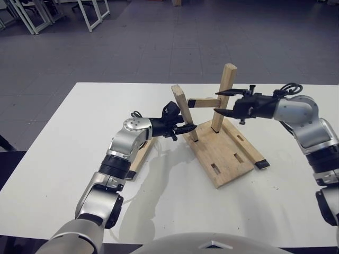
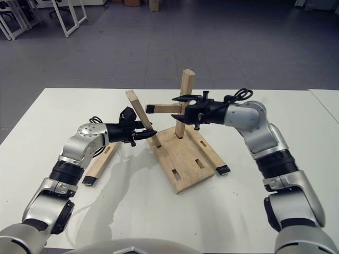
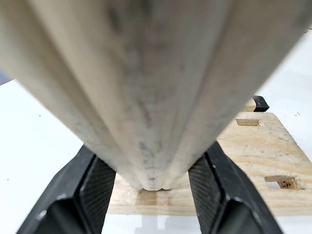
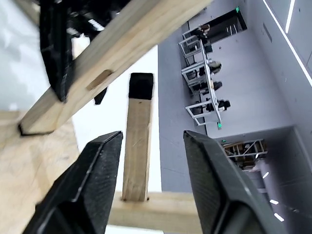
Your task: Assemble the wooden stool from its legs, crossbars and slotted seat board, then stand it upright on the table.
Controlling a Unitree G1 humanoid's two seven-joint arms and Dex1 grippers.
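The slotted seat board [image 1: 229, 154] lies flat on the white table. Two legs stand in it. The left leg [image 1: 184, 111] leans, and my left gripper [image 1: 188, 128] is shut on it just above the board; in the left wrist view its pads [image 3: 97, 187] press both sides of that leg [image 3: 146, 87]. The right leg [image 1: 224, 95] stands upright with a crossbar [image 1: 204, 102] jutting toward the leaning leg. My right gripper [image 1: 220, 102] is open, its fingers above and below the crossbar [image 4: 139, 146] where it meets the upright leg, not touching it.
A spare leg [image 1: 139, 156] with a black foot cap lies on the table under my left forearm. Another black-capped leg [image 1: 253, 152] lies along the board's right edge. The table [image 1: 63, 153] has bare room on the left and front; desks stand far behind.
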